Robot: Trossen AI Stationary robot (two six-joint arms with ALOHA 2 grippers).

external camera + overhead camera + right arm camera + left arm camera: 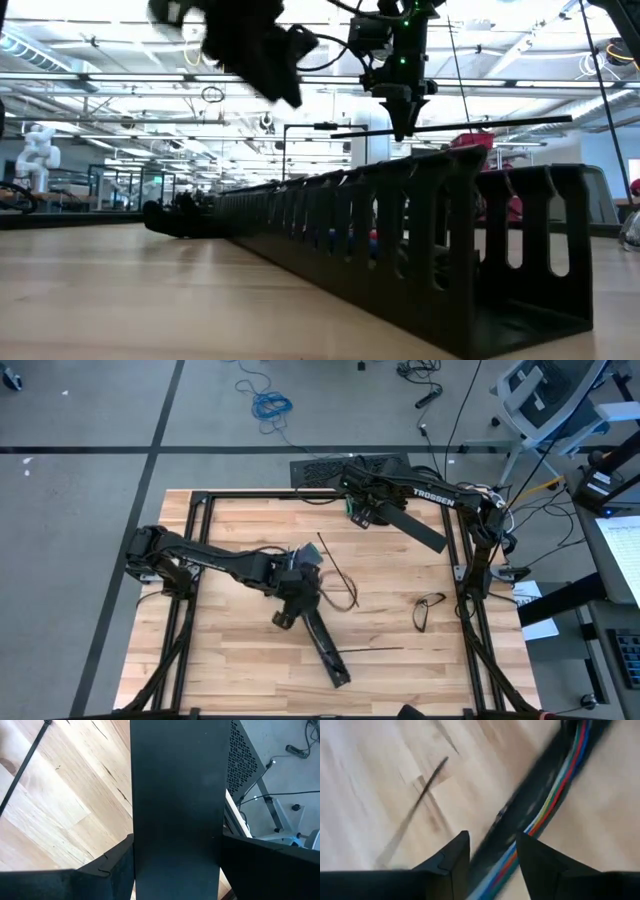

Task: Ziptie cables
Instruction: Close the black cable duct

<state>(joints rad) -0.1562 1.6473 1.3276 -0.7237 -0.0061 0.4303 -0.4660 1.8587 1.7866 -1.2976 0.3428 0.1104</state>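
High view — one black slotted channel (pixel 322 637) lies mid-table, the cables (pixel 555 795) running in it as one bundle. Left gripper (pixel 300 582) hovers above its far end, fingers parted on nothing. Right gripper (pixel 176 865) at the table's far edge clamps one flat black cover strip (pixel 415 525).

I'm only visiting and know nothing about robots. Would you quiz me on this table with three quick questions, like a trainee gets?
1. True or false: the right gripper is clamped on a flat black strip.
2. Where do the coloured cables lie? A) inside the long black slotted channel; B) in the right gripper; C) hanging off the table's edge.
3. Fill in: the left gripper, fingers apart, hangs right above the cables in the ____.

Key: 1 true; 2 A; 3 channel.
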